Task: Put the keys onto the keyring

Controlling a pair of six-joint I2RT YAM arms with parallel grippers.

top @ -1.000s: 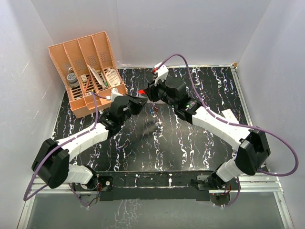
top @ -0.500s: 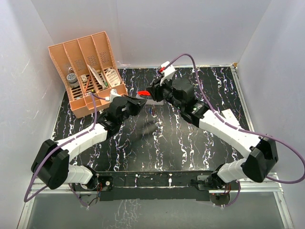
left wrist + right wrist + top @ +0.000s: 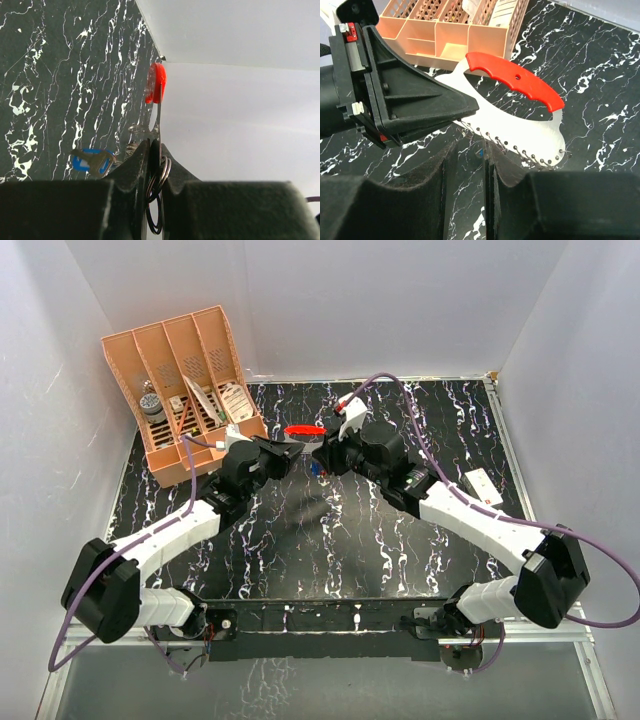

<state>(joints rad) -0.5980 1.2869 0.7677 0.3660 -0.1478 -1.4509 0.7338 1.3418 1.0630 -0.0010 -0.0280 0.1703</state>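
One keyring (image 3: 516, 81), a red grip on a whitish plate, is held off the table (image 3: 300, 540), pinched in the tightly closed left gripper (image 3: 294, 450). One blue key (image 3: 92, 161) hangs below. The right gripper (image 3: 467, 156) is just beside, its jaws slightly parted around nothing. One orange organizer (image 3: 215, 340) stands behind.

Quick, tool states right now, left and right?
Left tool: closed on the keyring, by its flat tag.
Right tool: jaws slightly parted, blue key near its tips; it grips nothing.
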